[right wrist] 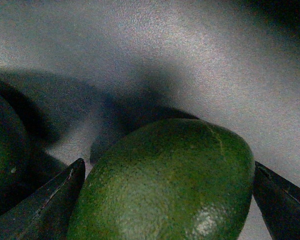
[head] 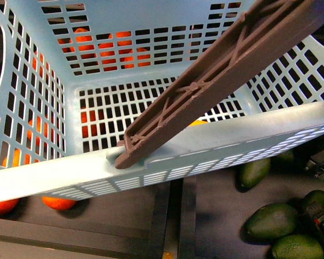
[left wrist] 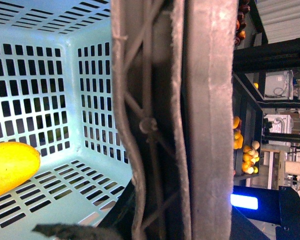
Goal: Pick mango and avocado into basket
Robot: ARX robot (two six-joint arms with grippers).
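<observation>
Currently approx. half done: mango (left wrist: 10,167) lying inside basket (left wrist: 72,75), on its floor nr a side wall; avocado (right wrist: 165,180) sitting on bench, outside basket, pending. R gripper (right wrist: 167,172) straddling it, fingers flanking; clamped or not, can't tell. L gripper: barely in view, state unknown.

We see a smooth, faintly glossy aqua plastic basket (head: 205,145), its brown plastic handle (head: 221,75) matt and rough-edged, a smooth, waxy-skinned mango (left wrist: 10,165), and a matt, finely pebbled avocado (right wrist: 165,185).
</observation>
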